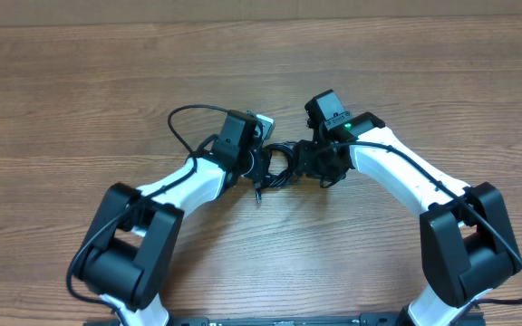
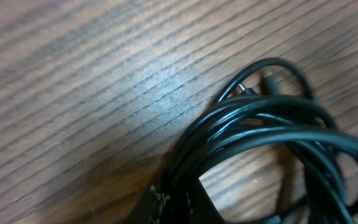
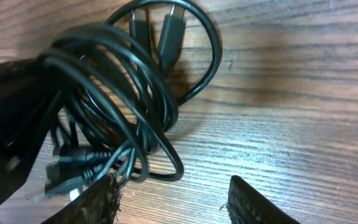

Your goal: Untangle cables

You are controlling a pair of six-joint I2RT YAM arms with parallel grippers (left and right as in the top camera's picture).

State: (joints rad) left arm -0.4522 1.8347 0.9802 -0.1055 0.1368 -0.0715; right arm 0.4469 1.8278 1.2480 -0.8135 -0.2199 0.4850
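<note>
Though tangled, glossy black cables (image 3: 157,93) curl on the wood-grained table (image 1: 107,81).

The wooden worktop (image 1: 80,81) carries two white arms with black joints. The left arm (image 1: 184,186) and the right arm (image 1: 406,177) reach in from the near edge and meet near the middle. Between them lie the cables (image 1: 280,167), a small dark knotted bundle with one plug end poking out toward the near edge. The left end effector (image 1: 259,166) is at the bundle's left side and the right end effector (image 1: 310,161) at its right. How the jaws stand cannot be made out from above.
</note>
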